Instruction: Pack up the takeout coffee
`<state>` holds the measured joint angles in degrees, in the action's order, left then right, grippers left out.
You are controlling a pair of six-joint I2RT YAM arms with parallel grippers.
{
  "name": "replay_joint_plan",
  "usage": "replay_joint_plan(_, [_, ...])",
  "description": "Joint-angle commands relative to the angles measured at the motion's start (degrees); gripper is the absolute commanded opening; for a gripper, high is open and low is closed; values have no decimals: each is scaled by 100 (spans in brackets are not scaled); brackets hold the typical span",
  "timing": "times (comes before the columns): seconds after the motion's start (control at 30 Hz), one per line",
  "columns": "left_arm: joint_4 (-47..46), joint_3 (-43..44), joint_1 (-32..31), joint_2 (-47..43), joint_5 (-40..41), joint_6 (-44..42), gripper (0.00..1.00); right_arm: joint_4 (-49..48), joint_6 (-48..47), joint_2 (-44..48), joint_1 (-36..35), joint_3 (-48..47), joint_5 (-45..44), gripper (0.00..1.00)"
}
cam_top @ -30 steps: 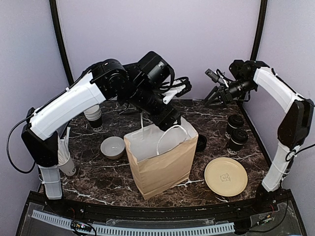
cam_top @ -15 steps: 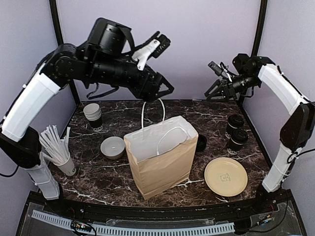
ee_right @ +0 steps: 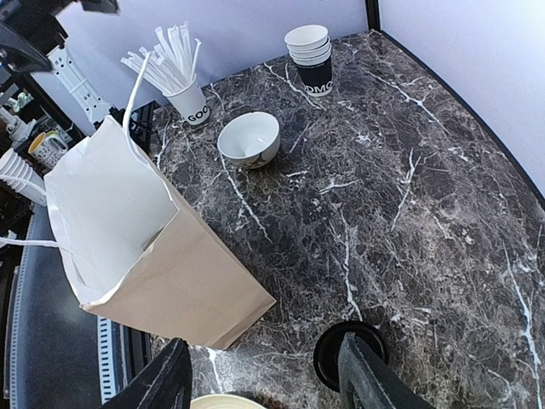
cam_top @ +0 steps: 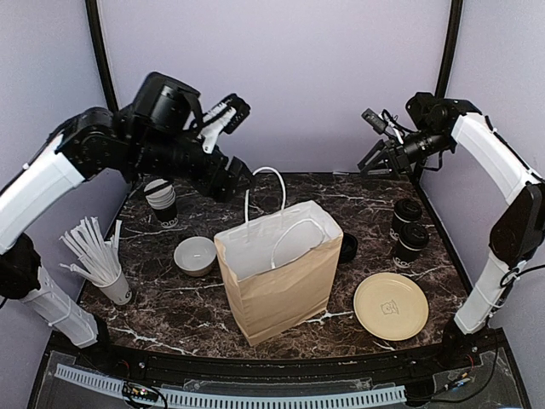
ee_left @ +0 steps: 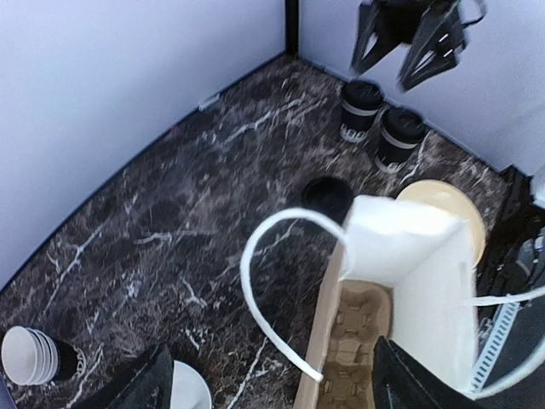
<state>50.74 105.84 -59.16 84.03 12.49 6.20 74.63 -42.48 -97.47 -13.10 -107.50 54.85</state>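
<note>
Down at the near edge of the surface a yellow plate sits on the right. Left of it stands the brown paper bag, upright, mouth open, white handles up. Through the left wrist view there's a cardboard cup carrier lying in the bag's bottom, and I see nothing in it. Left of the bag are a white bowl and a cup of straws.

Further back on the right come the ones that matter: two takeout coffees, the nearer coffee and the farther coffee. Both are lidded and just beside each other, apart from the bag. A low stack of loose lids lies between them and it. Over on the far left stands a stack of lidless cups.

And here's the change! A second ago the left arm was bent low over the bag's mouth. It has swung up and away, and the left fingers now hang spread and empty, left of the bag's handle. The right fingers are spread too, holding nothing, high above and behind the coffees, and they've barely shifted.

So the bag looks ready, with the carrier in and neither coffee packed. My read is that it's early days, and the right arm is best placed for the first pick.
</note>
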Motion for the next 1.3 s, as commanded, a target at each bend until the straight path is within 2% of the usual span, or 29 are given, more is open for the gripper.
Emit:
replay_joint_plan(0.0, [-444, -386, 593, 218, -716, 383, 82, 83, 52, 134, 9, -162, -86, 59])
replay_joint_plan(0.07, [-658, -513, 855, 305, -1245, 432, 81, 58, 58, 191, 5, -118, -144, 59])
replay_joint_plan(0.13, [-760, -532, 1077, 472, -1639, 426, 76, 28, 85, 257, 8, -91, -227, 59])
replay_joint_plan(0.2, [-916, -522, 1215, 634, -2072, 295, 65, 8, 98, 301, 10, -57, -277, 59])
replay_joint_plan(0.23, [-1040, -523, 1275, 725, -2327, 251, 54, 0, 107, 328, 10, -40, -300, 59])
replay_joint_plan(0.27, [-1101, -513, 1288, 820, -2456, 141, 38, -12, 108, 340, 10, -26, -319, 59])
replay_joint_plan(0.3, [-1187, -433, 1300, 867, -2709, 73, 29, -33, 116, 347, 10, -6, -344, 59])
replay_joint_plan(0.33, [-1215, -301, 1301, 968, -2801, -36, 12, -47, 125, 351, 8, 12, -363, 59])
replay_joint_plan(0.4, [-1212, -68, 1301, 1089, -2875, -139, 1, -109, 161, 347, 12, 44, -402, 59])
replay_joint_plan(0.57, [-1431, -39, 1293, 1001, -3131, -226, 0, -220, 218, 261, 18, 89, -508, 57])
replay_joint_plan(0.73, [-1828, -756, 1140, 438, -3258, -184, 0, -301, 275, 188, 47, 157, -776, 56])
replay_joint_plan(1.03, [-2159, -1548, 191, -41, -3947, -559, 0, -458, 629, 173, 306, 287, -1962, 56])
replay_joint_plan(1.17, [-2033, -1594, 24, -9, -3837, -543, 0, -834, 886, 564, 436, 902, -3136, 65])
replay_joint_plan(1.27, [-2014, -1572, -190, 10, -4051, -569, 0, -1195, 1009, 994, 521, 1588, -3899, 75])
